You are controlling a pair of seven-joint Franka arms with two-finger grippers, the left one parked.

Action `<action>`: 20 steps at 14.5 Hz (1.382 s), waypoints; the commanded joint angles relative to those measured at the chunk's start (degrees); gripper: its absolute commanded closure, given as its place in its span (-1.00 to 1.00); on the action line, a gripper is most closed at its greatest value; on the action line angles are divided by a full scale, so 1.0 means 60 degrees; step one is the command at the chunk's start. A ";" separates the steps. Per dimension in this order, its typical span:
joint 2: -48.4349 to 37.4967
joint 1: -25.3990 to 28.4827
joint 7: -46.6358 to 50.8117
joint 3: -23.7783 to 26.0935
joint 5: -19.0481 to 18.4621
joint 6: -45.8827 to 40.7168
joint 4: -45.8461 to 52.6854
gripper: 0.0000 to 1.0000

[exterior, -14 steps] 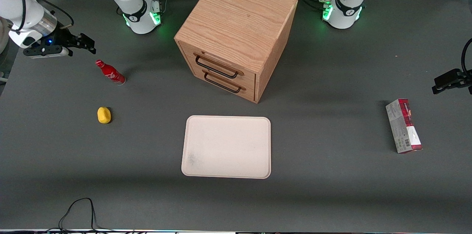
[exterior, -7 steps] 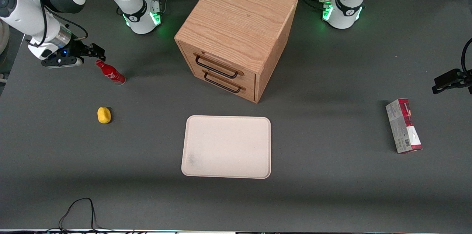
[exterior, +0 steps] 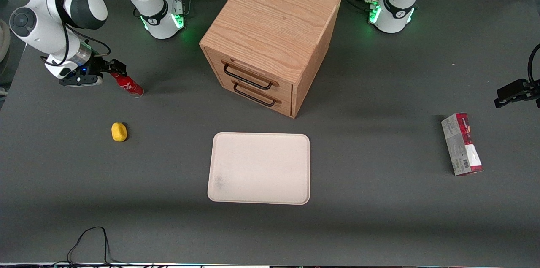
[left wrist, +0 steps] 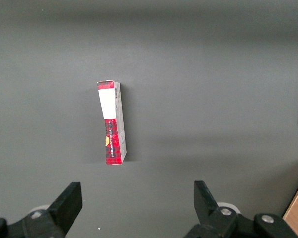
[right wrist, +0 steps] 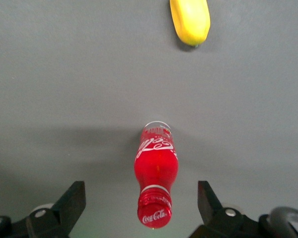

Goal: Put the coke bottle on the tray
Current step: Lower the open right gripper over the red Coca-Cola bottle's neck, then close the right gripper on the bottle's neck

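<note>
Since 0.5 s ago the right arm's gripper (exterior: pixel 114 66) has come down over the coke bottle (exterior: pixel 128 83), now covering its cap in the front view; 1.0 s ago it was hanging higher above the bottle. Jaws are standing wide open, 2 fingers (right wrist: pixel 72 201) spread with the coke bottle (right wrist: pixel 156 176) centred between them, not touching either. Bottle is standing upright on the grey table (exterior: pixel 379 217), cap nearest the wrist camera. Tray (exterior: pixel 259 168) is sitting empty, flat, well apart from the bottle, nearer the front camera, in front of the wooden cabinet (exterior: pixel 270 36). Yellow lump (exterior: pixel 119 131) is lying near the bottle, nearer the front camera. Red-and-grey carton (exterior: pixel 461 144) is lying toward the parked arm's end.
</note>
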 commanded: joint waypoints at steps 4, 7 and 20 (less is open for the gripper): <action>-0.0141 0.0059 -0.0121 -0.0485 -0.0502 0.0470 -0.0575 -1.00; -0.0097 0.0059 -0.0135 -0.0560 -0.0547 0.0485 -0.0604 -1.00; -0.0097 0.0074 -0.0077 -0.0487 -0.0561 0.0617 -0.0531 -0.31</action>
